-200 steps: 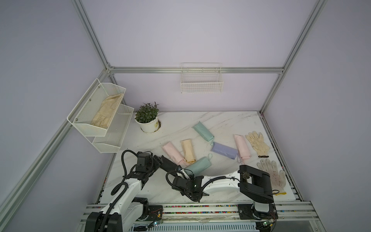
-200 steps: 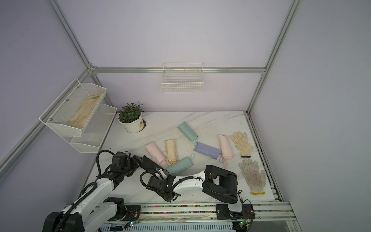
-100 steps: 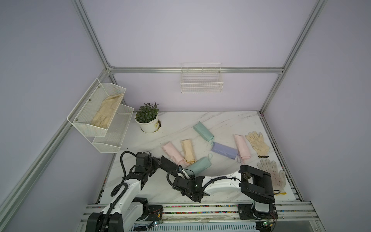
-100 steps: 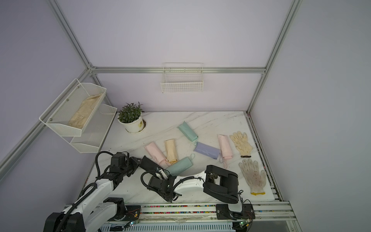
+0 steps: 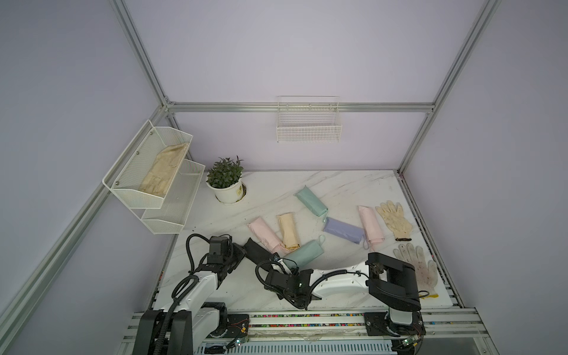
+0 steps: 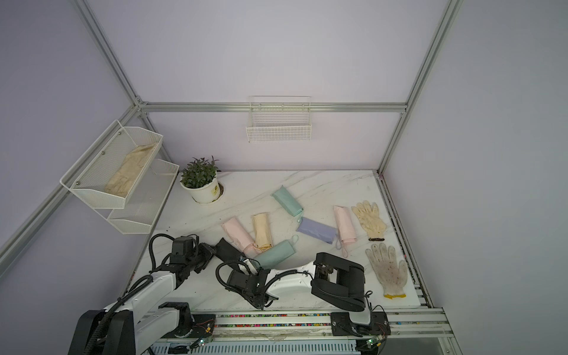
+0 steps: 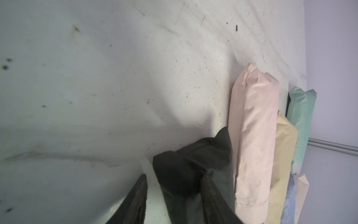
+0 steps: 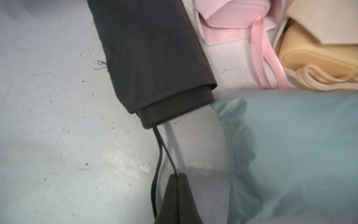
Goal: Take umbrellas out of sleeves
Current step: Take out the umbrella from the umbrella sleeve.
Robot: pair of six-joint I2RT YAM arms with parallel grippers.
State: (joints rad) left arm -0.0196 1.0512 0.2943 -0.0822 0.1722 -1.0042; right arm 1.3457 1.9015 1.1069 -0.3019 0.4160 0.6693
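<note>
The black sleeve (image 5: 256, 250) lies at the front left of the table, its black umbrella still inside. Only the blocky handle (image 8: 174, 108) sticks out of the sleeve's mouth (image 8: 151, 48). My right gripper (image 8: 177, 175) is shut on the handle's thin black wrist loop (image 8: 159, 147), just short of the handle. My left gripper (image 7: 174, 174) straddles the sleeve's closed end (image 7: 186, 170); one finger (image 7: 211, 195) lies against the cloth, and a strip of table shows beside the other finger (image 7: 138, 195). In both top views the two grippers (image 6: 210, 253) (image 6: 246, 262) sit at opposite ends of the sleeve.
Several pastel sleeved umbrellas lie close by: pink (image 5: 266, 235), yellow (image 5: 289, 230) and mint (image 5: 304, 253) right beside the black one, lilac (image 5: 342, 230) farther right. Two cream gloves (image 5: 395, 219) (image 5: 418, 269) lie at the right edge. A potted plant (image 5: 226, 181) stands at the back left, beside wall racks (image 5: 153, 172).
The left gripper's jaws have drawn in round the closed end of the black sleeve. The right gripper has stayed shut on the wrist loop. Nothing else has moved.
</note>
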